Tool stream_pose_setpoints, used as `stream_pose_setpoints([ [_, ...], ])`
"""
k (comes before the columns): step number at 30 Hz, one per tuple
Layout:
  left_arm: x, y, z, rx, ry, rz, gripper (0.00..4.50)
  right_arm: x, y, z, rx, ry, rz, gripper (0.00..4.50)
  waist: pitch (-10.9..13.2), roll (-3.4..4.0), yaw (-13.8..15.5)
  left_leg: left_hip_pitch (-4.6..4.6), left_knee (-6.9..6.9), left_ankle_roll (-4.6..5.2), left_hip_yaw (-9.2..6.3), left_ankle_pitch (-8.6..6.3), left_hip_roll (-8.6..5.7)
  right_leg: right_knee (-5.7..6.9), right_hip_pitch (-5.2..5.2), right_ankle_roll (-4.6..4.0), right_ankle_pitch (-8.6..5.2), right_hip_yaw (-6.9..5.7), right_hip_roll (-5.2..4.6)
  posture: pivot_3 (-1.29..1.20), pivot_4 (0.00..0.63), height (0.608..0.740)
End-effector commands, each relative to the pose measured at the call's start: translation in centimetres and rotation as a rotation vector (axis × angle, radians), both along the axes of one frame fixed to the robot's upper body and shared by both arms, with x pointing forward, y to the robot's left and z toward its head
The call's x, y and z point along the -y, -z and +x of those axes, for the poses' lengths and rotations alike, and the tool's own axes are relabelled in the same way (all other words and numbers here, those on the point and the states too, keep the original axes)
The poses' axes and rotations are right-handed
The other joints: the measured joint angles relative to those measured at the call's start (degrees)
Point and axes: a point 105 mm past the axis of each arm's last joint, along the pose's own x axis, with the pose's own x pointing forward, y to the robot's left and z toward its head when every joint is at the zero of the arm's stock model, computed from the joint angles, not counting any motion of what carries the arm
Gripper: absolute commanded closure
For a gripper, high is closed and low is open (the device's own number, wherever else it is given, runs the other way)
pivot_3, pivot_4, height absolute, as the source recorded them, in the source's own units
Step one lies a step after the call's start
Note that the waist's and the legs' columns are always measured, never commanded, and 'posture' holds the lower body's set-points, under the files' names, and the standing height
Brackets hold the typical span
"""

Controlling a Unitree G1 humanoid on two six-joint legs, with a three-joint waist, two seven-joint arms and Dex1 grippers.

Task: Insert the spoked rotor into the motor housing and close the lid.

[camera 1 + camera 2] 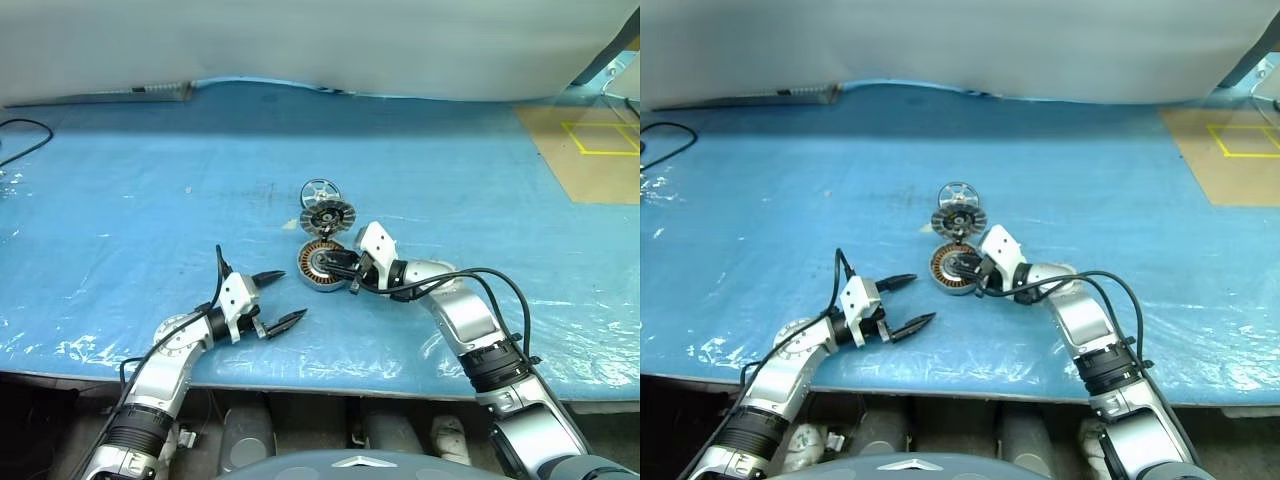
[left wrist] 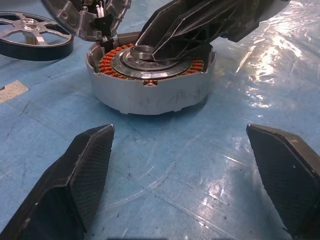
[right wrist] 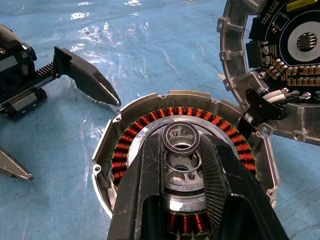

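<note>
right gripper (image 3: pixel 182 150) has its jaws narrowed around the motor housing (image 1: pixel 318 266) hub, likely steadying it; left gripper (image 1: pixel 277 298) waits wide open, empty; spoked rotor (image 1: pixel 320 192) untouched.

A blue plastic sheet (image 1: pixel 200 170) covers the whole work surface, wrinkled and glossy, with bright glare spots along its lower left and lower right edges. Across the top of the frame runs a pale grey-white wall or backdrop (image 1: pixel 330 40), its lower edge meeting the sheet in a slightly wavy line. In the upper right corner lies a brown cardboard-coloured panel (image 1: pixel 590 175) marked with yellow tape lines (image 1: pixel 600 138). A black cable (image 1: pixel 25 135) loops in at the upper left edge. A grey strip (image 1: pixel 140 93) lies along the base of the backdrop, upper left. Below the sheet's front edge the floor is dark
</note>
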Motion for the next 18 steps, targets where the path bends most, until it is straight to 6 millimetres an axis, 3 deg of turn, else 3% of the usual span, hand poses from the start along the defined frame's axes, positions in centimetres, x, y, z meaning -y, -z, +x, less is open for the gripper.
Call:
stream_pose_setpoints([
  [1, 0.17, -0.9, -0.07, 0.038, 0.006, -0.008, 0.0, -0.23, -0.82, 0.05, 0.033, -0.023, 0.0, 3.86, 0.0, 0.0, 0.0, 0.0, 0.0, 0.0, 0.0, 0.0, 0.0, 0.0, 0.0, 0.0, 0.0, 0.0, 0.0, 0.0, 0.15, 0.74],
  [14, 0.2, -0.68, -0.12, 0.029, -0.001, -0.012, 0.0, 0.37, -0.55, 0.19, 0.025, -0.007, -0.022, 3.86, 0.0, 0.0, 0.0, 0.01, 0.01, 0.0, 0.0, 0.0, 0.0, 0.01, 0.01, 0.0, 0.0, 0.0, 0.0, 0.0, 0.15, 0.74],
  [18, 0.36, -0.79, -0.1, 0.028, 0.003, -0.014, 0.0, 0.48, -0.65, 0.38, 0.027, 0.002, -0.021, 2.49, 0.0, 0.0, 0.0, 0.01, 0.01, 0.0, 0.0, 0.0, 0.0, 0.01, 0.0, 0.0, 0.0, 0.0, 0.0, 0.0, 0.15, 0.74],
])
